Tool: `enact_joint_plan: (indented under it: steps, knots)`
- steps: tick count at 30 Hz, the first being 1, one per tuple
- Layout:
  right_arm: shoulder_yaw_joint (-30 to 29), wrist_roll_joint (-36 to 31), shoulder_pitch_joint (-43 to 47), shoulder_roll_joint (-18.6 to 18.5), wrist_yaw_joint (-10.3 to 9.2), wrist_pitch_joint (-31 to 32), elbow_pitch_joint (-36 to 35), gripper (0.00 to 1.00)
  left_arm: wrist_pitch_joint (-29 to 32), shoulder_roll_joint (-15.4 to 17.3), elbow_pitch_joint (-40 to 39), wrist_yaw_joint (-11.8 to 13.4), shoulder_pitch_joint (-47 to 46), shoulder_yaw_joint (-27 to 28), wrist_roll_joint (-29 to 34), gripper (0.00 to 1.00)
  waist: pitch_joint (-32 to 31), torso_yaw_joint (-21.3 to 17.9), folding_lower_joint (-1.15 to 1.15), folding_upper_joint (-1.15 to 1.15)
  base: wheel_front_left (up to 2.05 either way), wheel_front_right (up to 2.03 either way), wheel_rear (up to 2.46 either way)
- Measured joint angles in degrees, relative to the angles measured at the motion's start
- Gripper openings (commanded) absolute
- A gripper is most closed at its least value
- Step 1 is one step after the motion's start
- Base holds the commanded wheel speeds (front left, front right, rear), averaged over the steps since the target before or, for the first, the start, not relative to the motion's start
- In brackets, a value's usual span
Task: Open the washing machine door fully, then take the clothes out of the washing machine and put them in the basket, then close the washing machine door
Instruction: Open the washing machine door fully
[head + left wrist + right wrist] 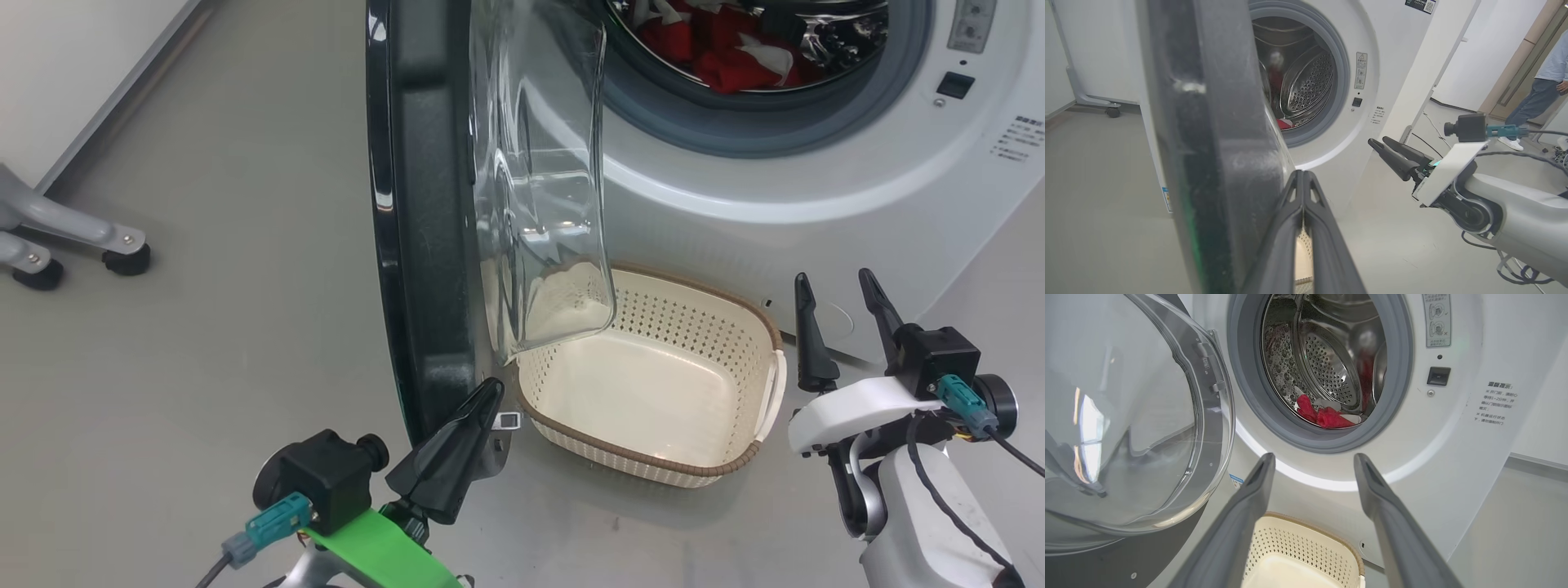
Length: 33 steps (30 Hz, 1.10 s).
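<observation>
Two grippers are set for different jobs. Left gripper [488,394] has its fingers pressed together into one wedge, tip at the lower inner edge of the door [424,204]; whether it touches the rim cannot be told. A closed wedge suits pushing, not gripping, so the step in hand is judged to be swinging the door wider. Door stands roughly square to the washer [816,188] front, its glass bowl [539,163] overhanging the left end of the basket [653,472]. Right gripper [834,284] hangs near the basket's right handle [774,388], fingers well apart with nothing between them, aimed at the opening, likely ready to reach in. Clothes [718,57] lie at the bottom of the drum [1331,355]. Basket sits empty on the floor [204,327] just beside the washer front, below the opening, so a lifted garment has a short way to go
</observation>
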Motion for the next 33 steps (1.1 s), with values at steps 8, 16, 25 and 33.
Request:
enact_joint_plan:
  steps: [8, 16, 25, 33]
  knots:
    - [-0.7, -0.4, 0.1, 0.0, 0.0, 0.0, 0.0, 1.0, -1.1, -0.7, 1.1, 1.5, 1.0, 1.5, 0.0, 0.0, -0.3, 1.8, 0.0, 0.0, 0.0, 0.0, 0.0]
    - [-0.5, -0.4, 0.2, 0.1, 0.11, 0.0, 0.0, 1.0, -2.8, -0.9, 2.5, 2.8, 2.2, 4.8, 0.0, 0.0, -0.9, 2.7, 0.0, 0.0, 0.0, 0.0, 0.0]
    - [0.6, -0.4, 0.2, 0.1, 0.7, 0.0, -0.1, 1.0, -4.9, -0.5, 6.2, 3.8, 2.2, 10.0, 0.0, 0.0, -1.3, 2.3, 0.0, 0.0, 0.0, 0.0, 0.0]
    - [1.0, 0.2, 0.2, 0.1, 0.92, 0.0, -0.2, 1.0, -6.6, 1.3, 10.0, 4.5, 1.9, 15.9, 0.1, 0.0, -1.6, 0.9, 0.0, 0.0, 0.0, 0.0, 0.0]
